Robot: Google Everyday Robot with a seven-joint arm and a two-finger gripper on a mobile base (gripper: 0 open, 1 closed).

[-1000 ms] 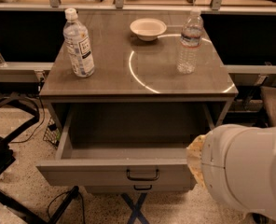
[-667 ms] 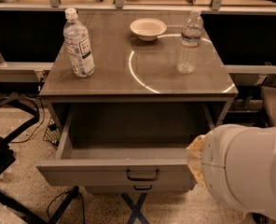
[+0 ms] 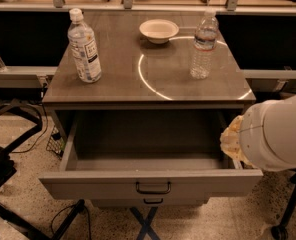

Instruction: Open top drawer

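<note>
The top drawer (image 3: 88, 184) of the grey cabinet is pulled far out toward me. Its plain grey tray interior (image 3: 148, 139) is bare. Its small dark loop handle (image 3: 153, 188) sits at the centre of the front. My arm's big white link (image 3: 278, 134), with a yellowish wrapped part (image 3: 232, 140), hangs over the drawer's right front corner. My gripper is in view; it is the yellowish part at the end of this link.
On the cabinet top (image 3: 148, 84) stand a labelled water bottle (image 3: 84, 46) at left, a clear bottle (image 3: 203, 45) at right and a white bowl (image 3: 159, 30) at the back. A lower drawer's handle (image 3: 153, 201) peeks below. Cables and a dark frame (image 3: 8, 149) lie at left.
</note>
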